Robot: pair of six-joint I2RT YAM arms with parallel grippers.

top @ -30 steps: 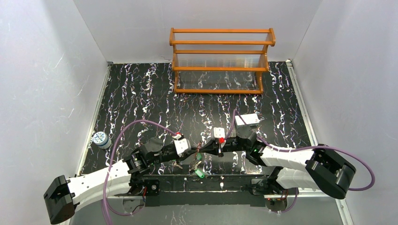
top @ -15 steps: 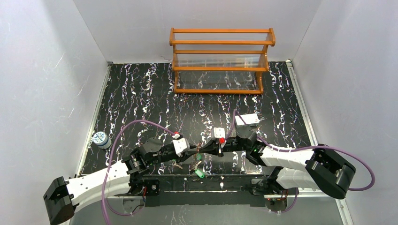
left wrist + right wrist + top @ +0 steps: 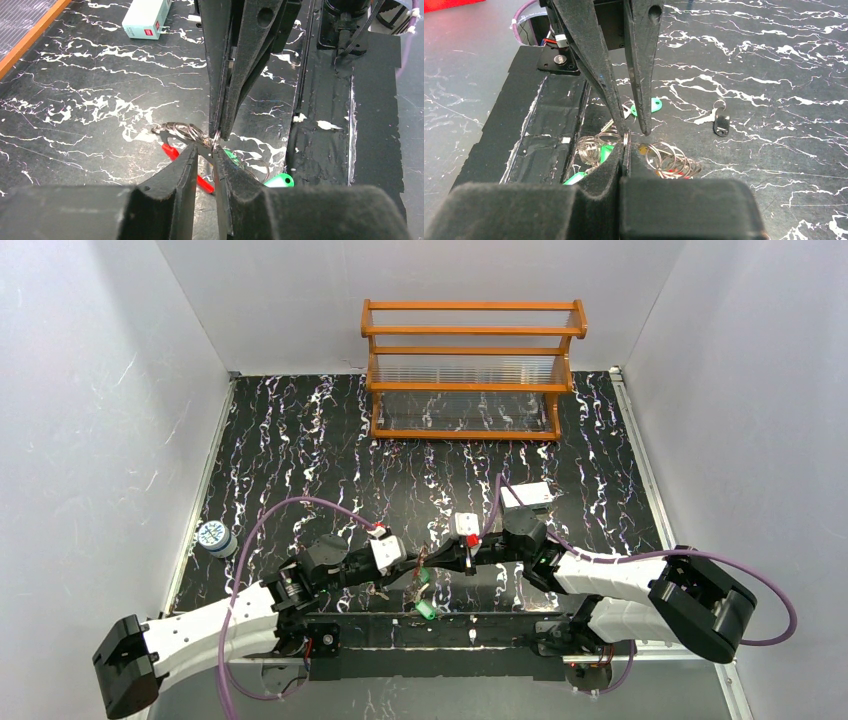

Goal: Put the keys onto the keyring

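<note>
- Nearest me, the black padded strip (image 3: 325,100) runs along the front edge of the table (image 3: 300,440). One green key (image 3: 280,180) lies right at its border (tight room there).
- Just beyond, between the two arms, hangs the keyring (image 3: 182,132), a tangle of thin wire rings with a red band (image 3: 171,150) under it.
- My right gripper (image 3: 624,146) has its pads pressed together on one thin ring of that chain.
- My left gripper (image 3: 207,152) meets it tip to tip, jaws a narrow slit apart, with nothing clamped that I can see.
- Another green key (image 3: 652,105) and a dark key (image 3: 721,125) lie beside them.
- Farther out there is bare marble, a white box (image 3: 147,17), then the wooden rack (image 3: 470,370) by the back wall.
</note>
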